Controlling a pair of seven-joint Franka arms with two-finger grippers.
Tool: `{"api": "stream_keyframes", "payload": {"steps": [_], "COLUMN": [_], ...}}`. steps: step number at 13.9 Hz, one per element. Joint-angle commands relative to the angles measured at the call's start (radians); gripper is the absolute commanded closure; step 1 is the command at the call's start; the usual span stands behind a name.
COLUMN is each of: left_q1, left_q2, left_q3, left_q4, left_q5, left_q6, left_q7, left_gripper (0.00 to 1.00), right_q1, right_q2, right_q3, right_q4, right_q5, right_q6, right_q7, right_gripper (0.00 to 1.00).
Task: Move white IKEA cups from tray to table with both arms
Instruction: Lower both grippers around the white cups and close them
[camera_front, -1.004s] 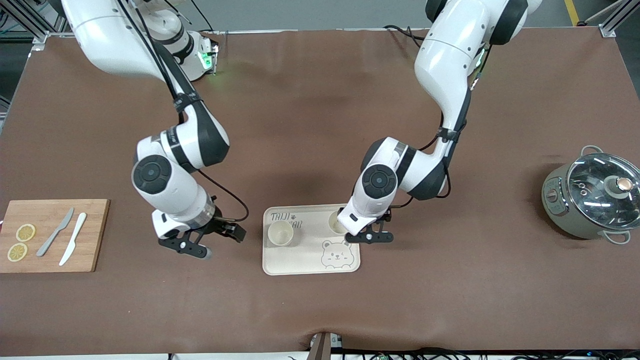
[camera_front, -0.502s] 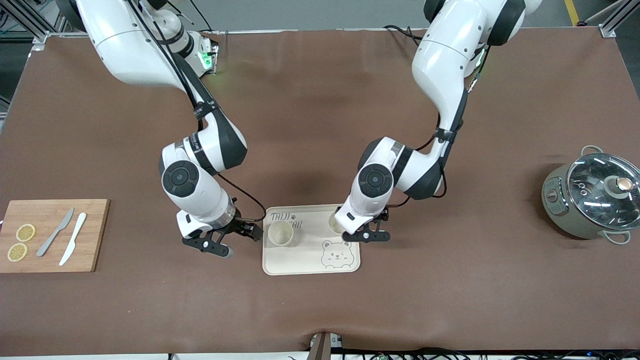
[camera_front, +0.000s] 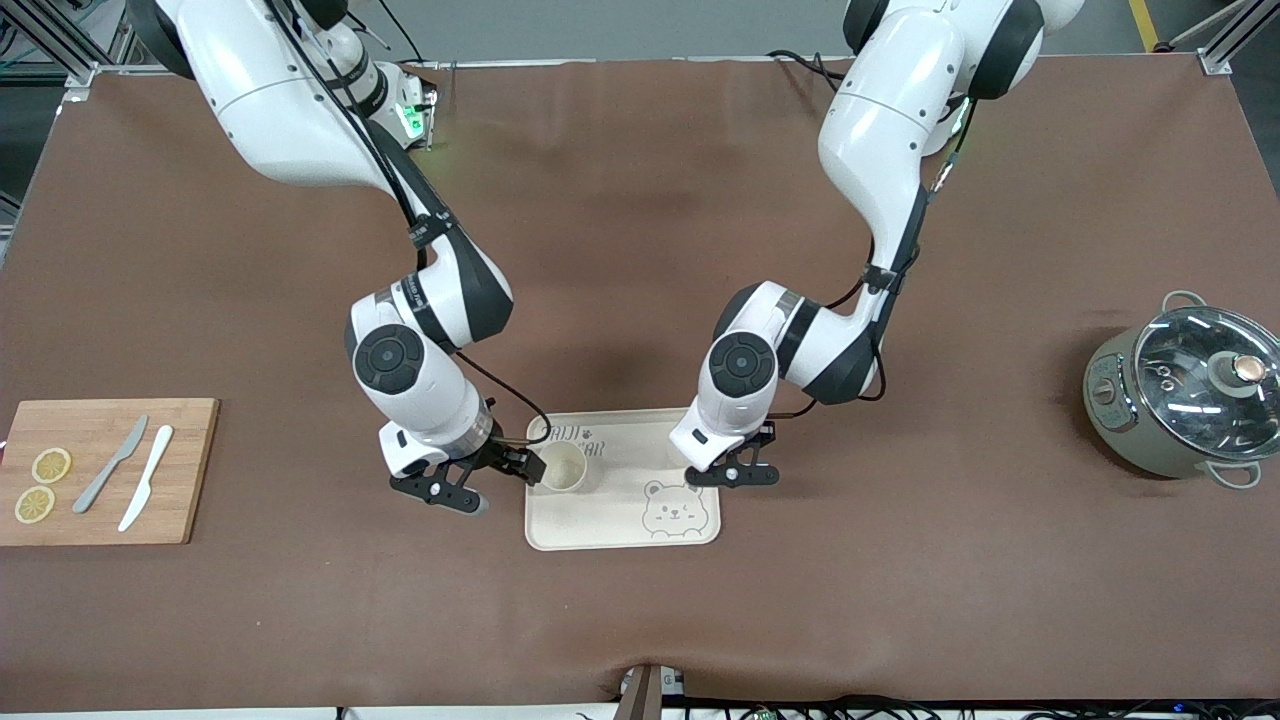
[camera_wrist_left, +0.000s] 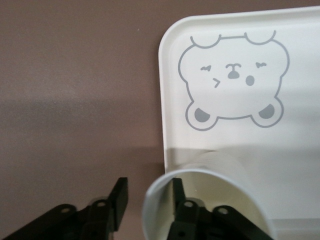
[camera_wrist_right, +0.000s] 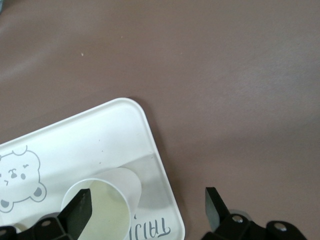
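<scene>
Two small smooth cream-white tapered cups are sitting on the cream rectangular bear-print tray. Left hand is straddling one cup's rim, jaws apart. Right hand is wide open, one finger above the other cup. Brown matte bench.

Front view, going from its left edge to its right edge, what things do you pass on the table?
Cutting board with lemon slices and two knives → right hand → cup on the tray → left hand → pot.
</scene>
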Motion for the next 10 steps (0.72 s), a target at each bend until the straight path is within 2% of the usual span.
{"api": "stream_keyframes", "payload": {"steps": [1,6,10], "left_q1": [-0.011,-0.011,0.007], "left_q2": [-0.001,-0.007,-0.053], "left_q3": [0.010,0.010,0.010], "left_q4": [-0.001,-0.001,-0.010], "left_q5": [0.026,0.025,0.025], "left_q6": [0.007,0.004,-0.077], "left_q7": [-0.023,-0.026,-0.056], "left_gripper": [1.00,1.00,1.00], "right_q1": [0.017,0.034,0.033], "right_q2": [0.017,0.028,0.032], "right_q3": [-0.007,-0.008,-0.008], "right_q4": [0.019,0.017,0.016], "right_q5": [0.006,0.000,-0.005], "right_q6": [0.001,0.001,0.001], "right_q7": [0.020,0.019,0.013], "right_gripper": [0.00,0.00,0.00]}}
